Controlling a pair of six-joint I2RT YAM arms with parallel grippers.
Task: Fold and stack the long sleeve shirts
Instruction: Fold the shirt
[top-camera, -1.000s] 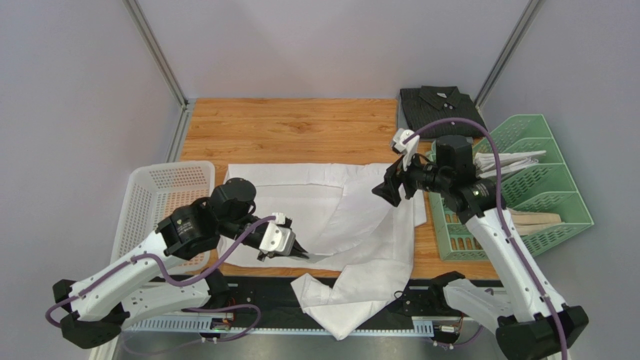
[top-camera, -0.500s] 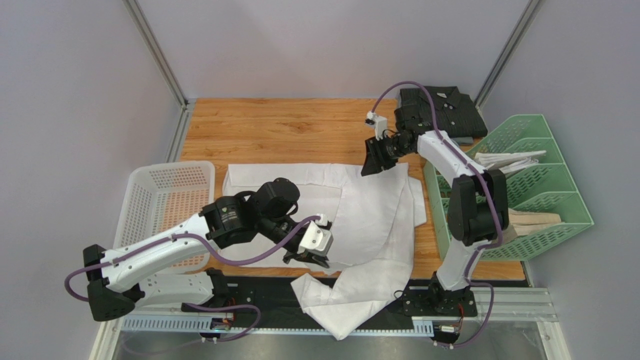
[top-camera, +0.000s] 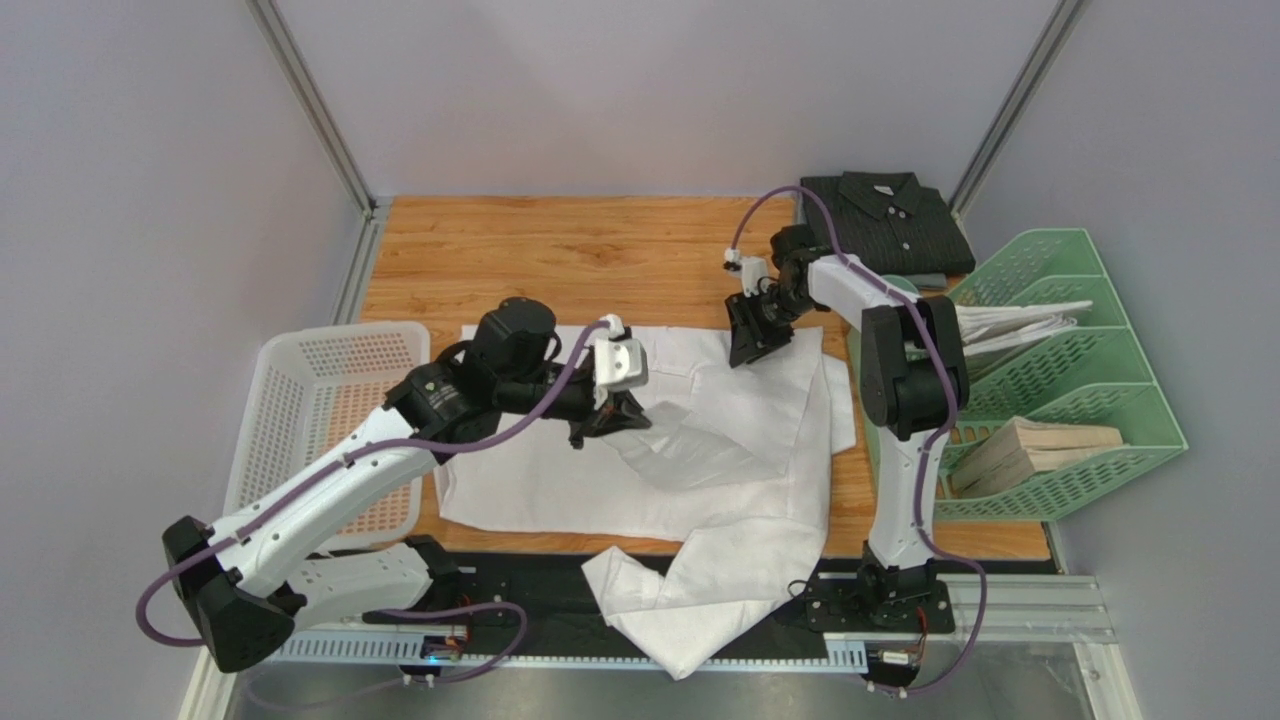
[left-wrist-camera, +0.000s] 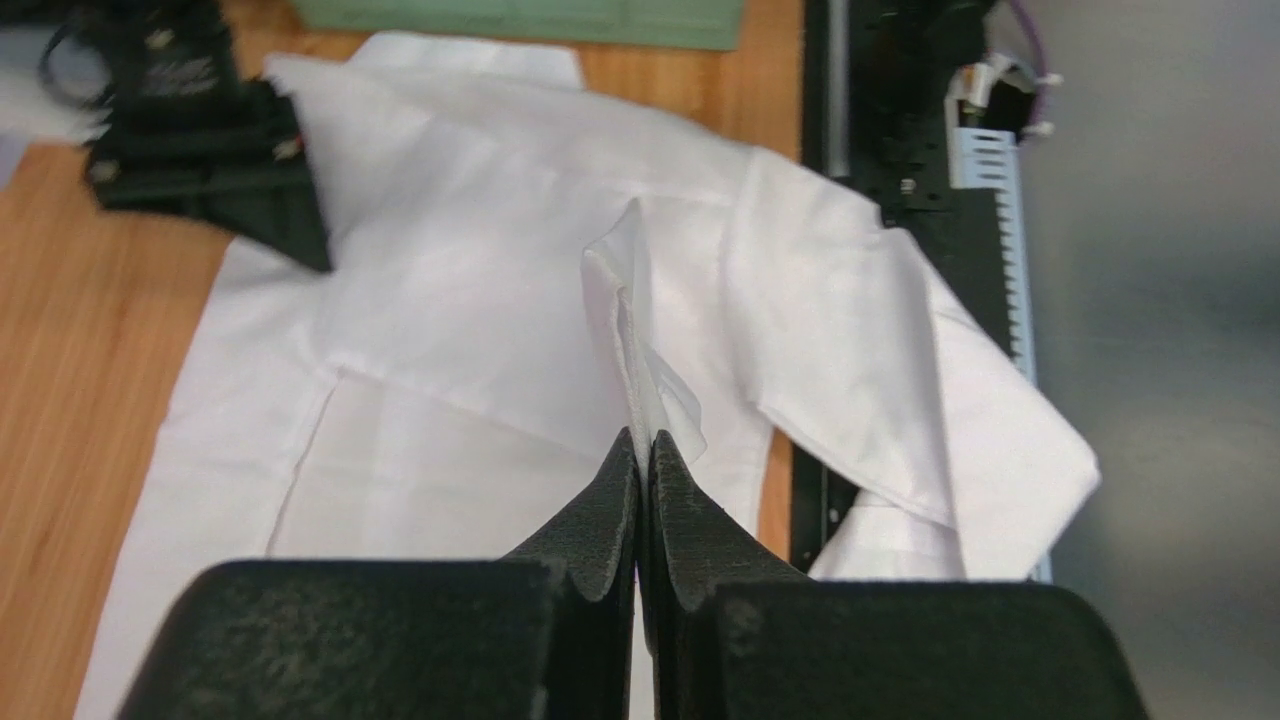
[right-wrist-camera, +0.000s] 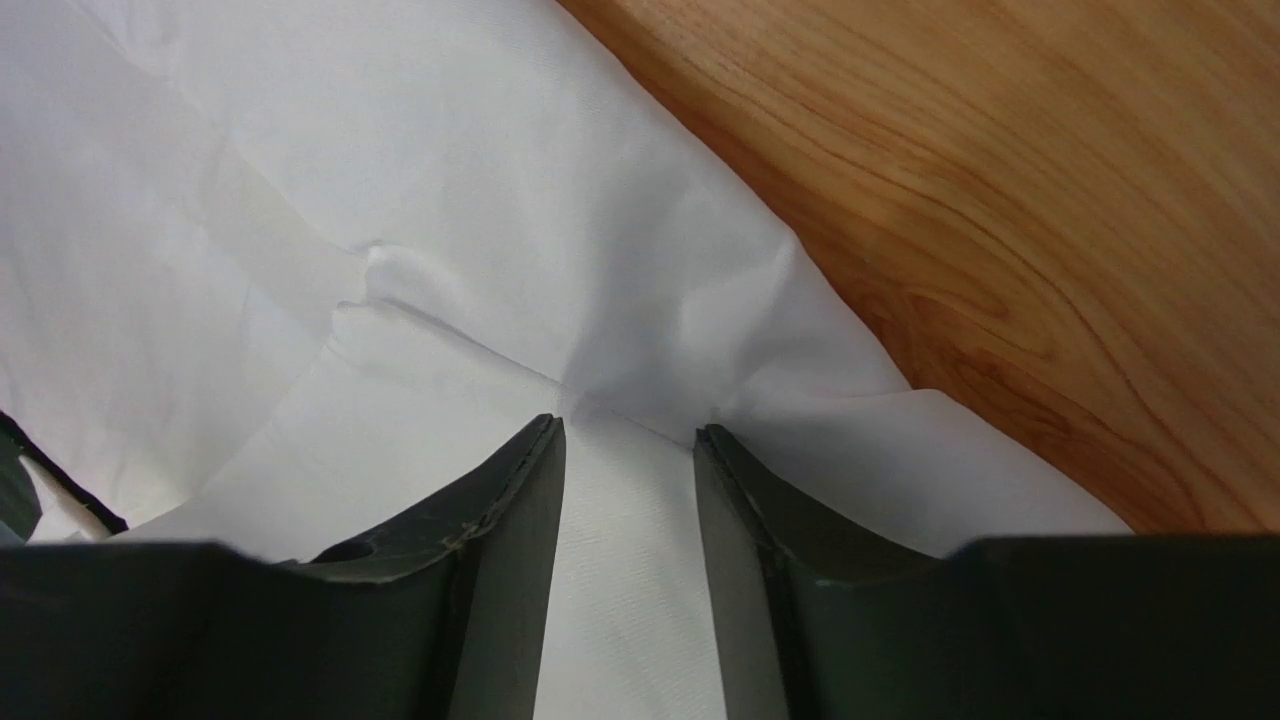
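The white shirt (top-camera: 721, 450) lies spread on the wooden table (top-camera: 571, 255), one sleeve hanging over the front edge. My left gripper (top-camera: 601, 423) is above its middle, shut on a thin fold of the white cloth (left-wrist-camera: 631, 323) that it holds up. My right gripper (top-camera: 747, 342) presses on the shirt's far right corner; its jaws stand partly apart with white cloth (right-wrist-camera: 624, 495) lying loose beneath them. The dark striped shirt (top-camera: 879, 218) lies folded at the back right corner, untouched.
A white mesh basket (top-camera: 323, 405) stands at the left edge. A green file rack (top-camera: 1059, 383) with papers (top-camera: 1022, 320) stands at the right, close to the right arm. Metal frame posts rise at the back corners.
My left gripper has carried the pinched fold from the near edge toward the back. My right arm has reached out to the shirt's far right corner and its jaws have narrowed over the cloth.
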